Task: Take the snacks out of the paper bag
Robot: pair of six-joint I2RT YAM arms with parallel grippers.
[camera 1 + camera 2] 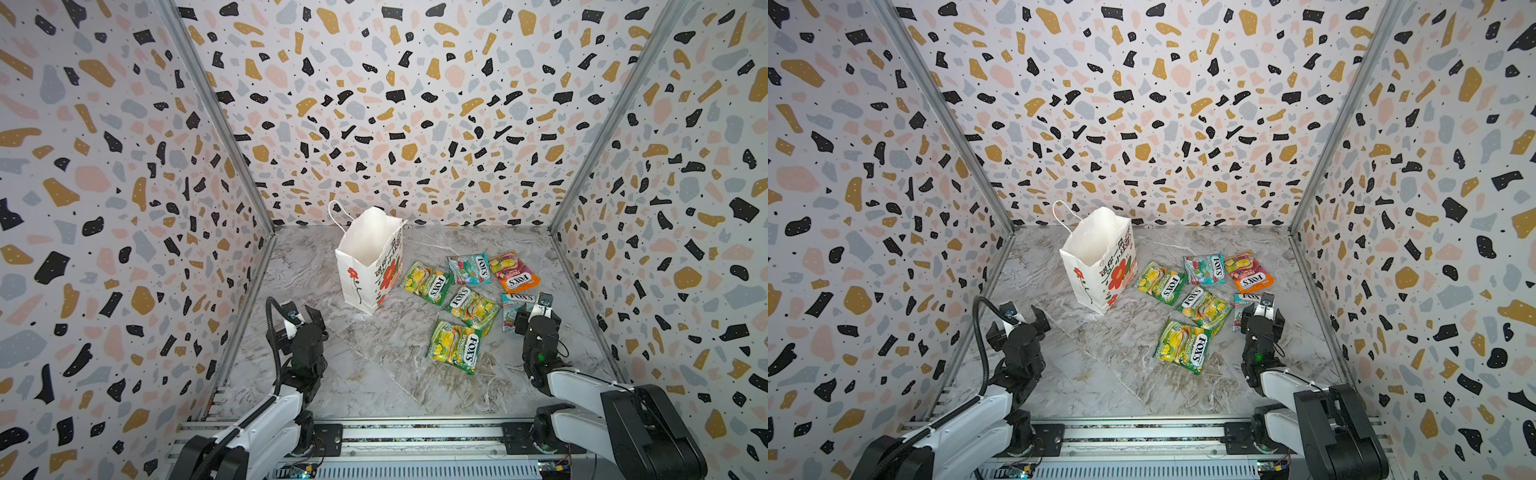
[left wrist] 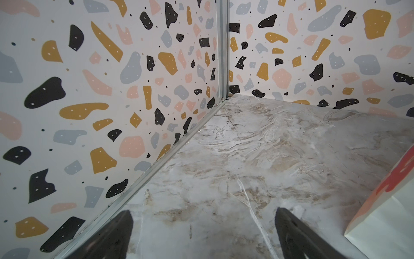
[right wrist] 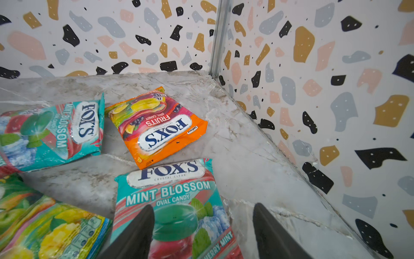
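- a small white paper bag (image 1: 368, 270) printed with red flowers stands upright toward the back of a marble-patterned table (image 1: 374, 374). its mouth is open, and what shows of its inside in both top views is bare white paper.
- seven glossy snacks (image 1: 471, 309) lie flat on the table to the bag's right, close together, some touching (four green-yellow, two teal, one orange).
- the left gripper (image 2: 203, 212) sits low near the bag's front left. its fingers are spread wide with nothing between them, and a corner of the bag is just beside it in the left wrist view.
- the right gripper (image 3: 202, 206) hangs just over the nearest teal packet (image 3: 170, 197), fingers apart and clamping nothing. the orange packet (image 3: 156, 127) lies just beyond it.
- judgement: the emptying looks finished, with all seven packets out.
- what could go wrong: if the right arm pulls away low, a fingertip may snag the slick teal packet and drag it into its neighbours.
- what could go wrong: if the left arm swings toward the bag, the light, seemingly empty bag would likely tip over.
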